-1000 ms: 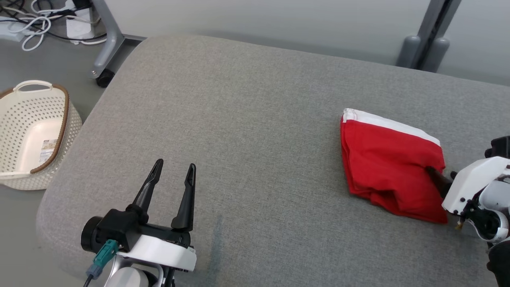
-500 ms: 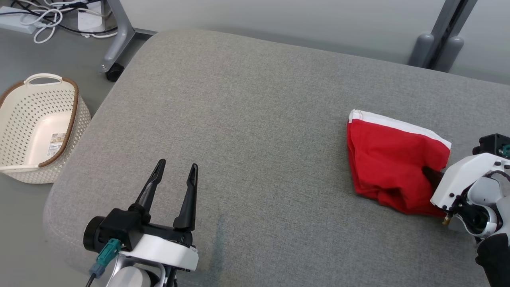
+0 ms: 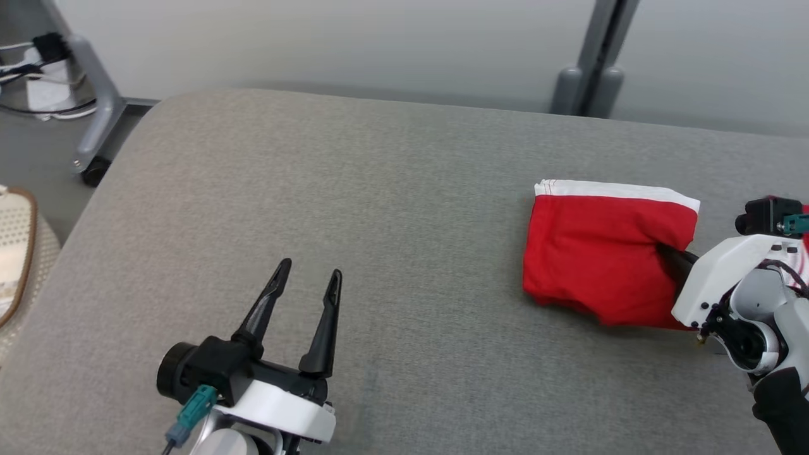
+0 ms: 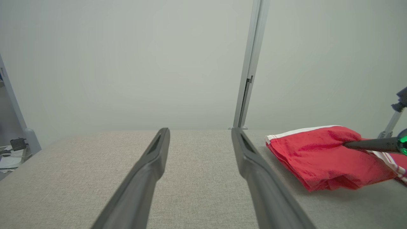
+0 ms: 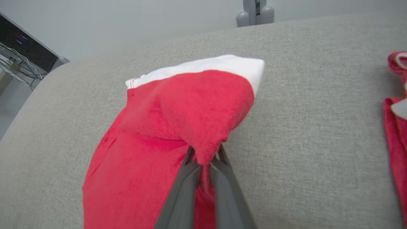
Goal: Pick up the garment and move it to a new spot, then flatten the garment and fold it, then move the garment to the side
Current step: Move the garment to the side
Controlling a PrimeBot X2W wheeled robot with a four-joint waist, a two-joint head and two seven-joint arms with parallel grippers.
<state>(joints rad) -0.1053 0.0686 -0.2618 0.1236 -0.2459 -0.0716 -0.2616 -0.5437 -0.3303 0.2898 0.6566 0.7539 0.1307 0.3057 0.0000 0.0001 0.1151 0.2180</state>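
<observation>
The garment (image 3: 600, 246) is red with a white band, folded into a compact bundle on the right of the grey cushioned surface (image 3: 379, 189). My right gripper (image 3: 670, 260) is shut on the garment's right edge; the right wrist view shows a pinch of red cloth (image 5: 203, 156) bunched between the two fingers, and the fold (image 5: 197, 105) lifts slightly there. The left wrist view shows the garment (image 4: 324, 156) to the right with a dark finger (image 4: 369, 145) of the right gripper in it. My left gripper (image 3: 306, 281) hovers open over the front left of the surface, holding nothing.
A cream perforated basket (image 3: 16, 253) stands on the floor at the far left. Another red and white cloth (image 5: 396, 127) lies at the right edge of the right wrist view. A grey post (image 3: 591, 57) and a wheeled frame leg (image 3: 95, 107) stand behind the surface.
My right gripper has closed on the garment's right edge and gathered the cloth. The head camera has turned, shifting the whole picture; the left gripper stays open.
</observation>
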